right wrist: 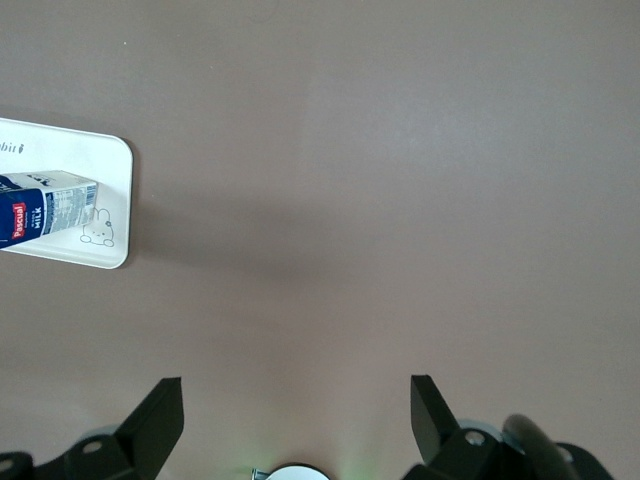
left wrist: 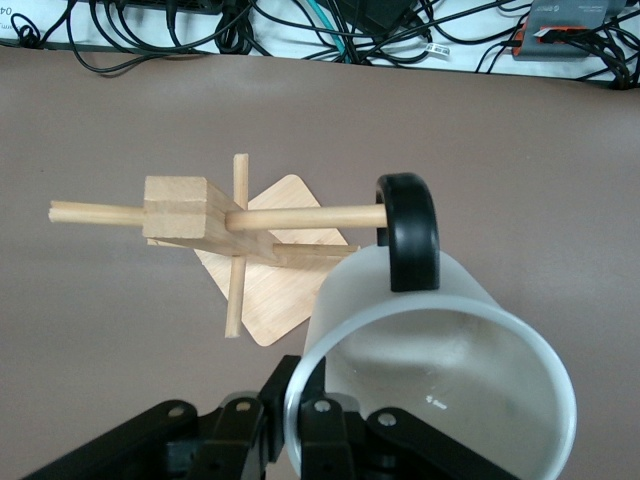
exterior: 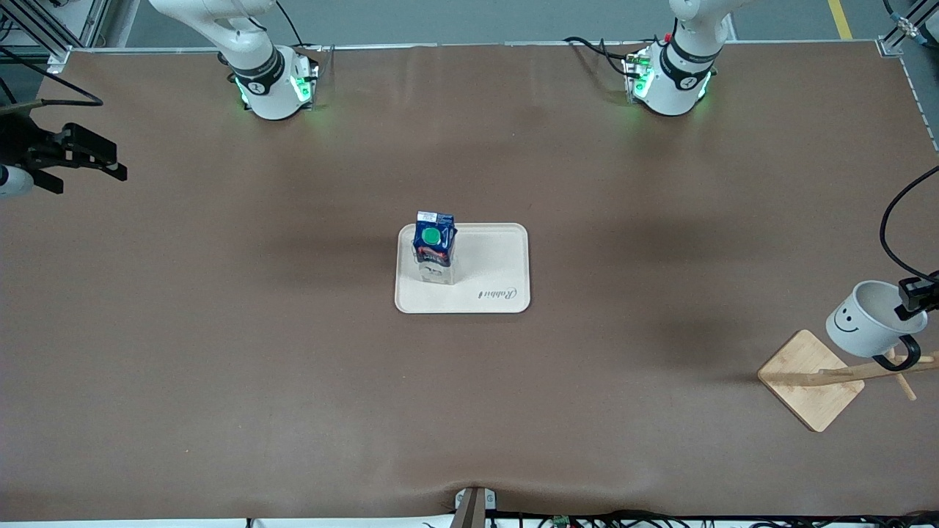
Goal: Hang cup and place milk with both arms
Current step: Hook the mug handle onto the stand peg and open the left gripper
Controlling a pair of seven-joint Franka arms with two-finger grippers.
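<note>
The white cup (exterior: pixel 864 320) with a smiley face hangs in my left gripper (exterior: pixel 912 299), which is shut on its rim over the wooden rack (exterior: pixel 814 379) at the left arm's end of the table. In the left wrist view the cup's black handle (left wrist: pixel 410 230) sits at the tip of a rack peg (left wrist: pixel 300 217), with my gripper (left wrist: pixel 300 400) pinching the rim. The milk carton (exterior: pixel 433 246) stands upright on the cream tray (exterior: pixel 491 282) at the table's middle. My right gripper (exterior: pixel 81 158) is open and empty, waiting at the right arm's end; its view shows the carton (right wrist: pixel 45 208).
The rack has a square wooden base (left wrist: pixel 275 285) and several crossing pegs. Cables (left wrist: pixel 300 30) lie along the table's edge near the front camera. The tray's edge (right wrist: pixel 110 250) shows in the right wrist view, with bare brown table around it.
</note>
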